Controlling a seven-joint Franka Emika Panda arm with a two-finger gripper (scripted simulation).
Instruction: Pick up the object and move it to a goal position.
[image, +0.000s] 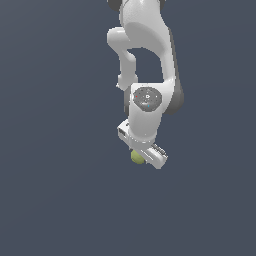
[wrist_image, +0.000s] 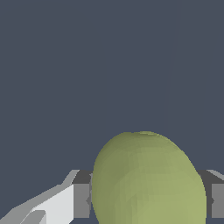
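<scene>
Between the white end effector's (image: 141, 156) grey pads (wrist_image: 82, 200) sits the small, smooth yellow-green ball (wrist_image: 148, 181), pinched on both sides, apparently so it can be carried.

Behind everything you've got one flat backdrop (image: 55, 200) of dark slate blue, and it fills the exterior view from edge to edge. You can't pick out a seam, a corner or a horizon line, so floor and wall can't be told apart. No texture shows on it, only a very faint lightening toward the lower part. The light looks soft and even. The wrist view gives you the same plain slate blue (wrist_image: 87, 65), uniform all across.
</scene>
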